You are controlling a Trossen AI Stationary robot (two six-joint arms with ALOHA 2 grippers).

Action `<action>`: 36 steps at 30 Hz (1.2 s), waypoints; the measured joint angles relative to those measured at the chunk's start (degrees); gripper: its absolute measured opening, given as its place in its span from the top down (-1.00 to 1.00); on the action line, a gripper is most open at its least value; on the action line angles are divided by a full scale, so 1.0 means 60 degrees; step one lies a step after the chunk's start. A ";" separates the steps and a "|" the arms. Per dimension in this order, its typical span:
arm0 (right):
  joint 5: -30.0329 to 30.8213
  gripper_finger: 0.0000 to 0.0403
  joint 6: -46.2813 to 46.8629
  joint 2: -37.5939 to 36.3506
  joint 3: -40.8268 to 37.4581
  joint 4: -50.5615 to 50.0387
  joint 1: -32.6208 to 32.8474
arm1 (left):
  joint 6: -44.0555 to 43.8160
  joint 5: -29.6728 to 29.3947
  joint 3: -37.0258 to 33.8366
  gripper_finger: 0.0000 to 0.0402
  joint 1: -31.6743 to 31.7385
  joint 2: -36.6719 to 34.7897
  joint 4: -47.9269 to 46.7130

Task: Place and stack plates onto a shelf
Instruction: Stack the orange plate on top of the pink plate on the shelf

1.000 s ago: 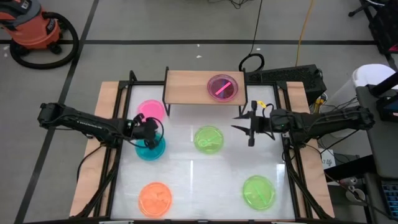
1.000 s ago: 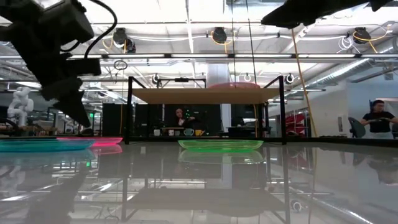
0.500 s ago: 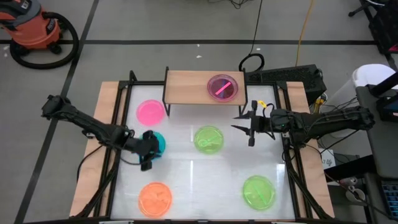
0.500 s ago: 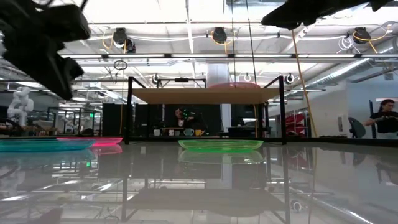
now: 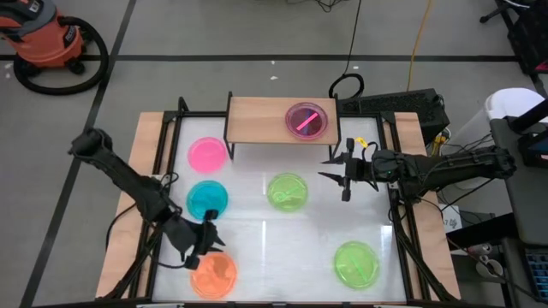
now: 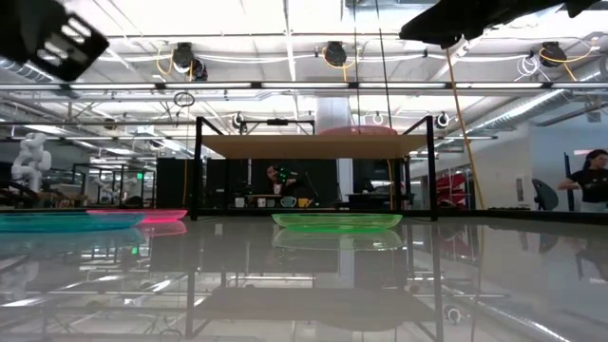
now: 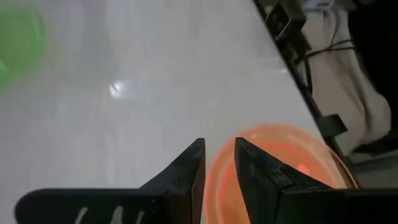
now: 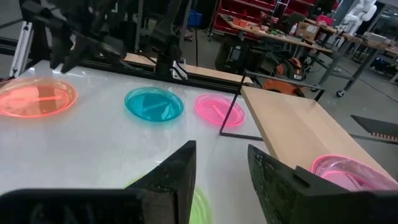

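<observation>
High view: at lower left the left gripper [image 5: 204, 242] hangs just above the orange plate [image 5: 214, 274], jaws a narrow slit apart and empty, with the pink plate [image 5: 207, 154] and blue plate [image 5: 206, 199] above it in the frame. In the centre and lower right lie two green plates [image 5: 287, 191] [image 5: 355, 263], all five on the table. At top centre the shelf [image 5: 257, 119] carries one pink stack [image 5: 306, 121], so most of the work seems left, and the right gripper [image 5: 336, 174] waits at centre right, open, holding nothing.

Bare counter [image 5: 257, 244] lies between the orange plate [image 5: 214, 274] and near green plate [image 5: 355, 263]; the shelf's [image 5: 261, 120] left half is free.
</observation>
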 joint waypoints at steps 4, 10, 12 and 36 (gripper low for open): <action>-0.0001 0.36 0.0144 0.0000 0.0000 0.0025 0.0000 | -0.0391 0.1136 0.0000 0.54 0.0703 0.0519 -0.0001; -0.0029 0.36 0.0376 0.0003 -0.0109 0.0058 0.0131 | -0.0565 0.2197 -0.0004 0.54 0.1266 0.1622 0.0428; -0.0036 0.36 0.0280 0.0010 -0.0197 0.0071 0.0208 | -0.0575 0.2491 -0.0004 0.54 0.1311 0.1947 0.0668; -0.0011 0.36 0.0277 0.0007 -0.0255 0.0102 0.0339 | -0.0871 0.2580 -0.0011 -0.05 0.1276 0.2363 0.0279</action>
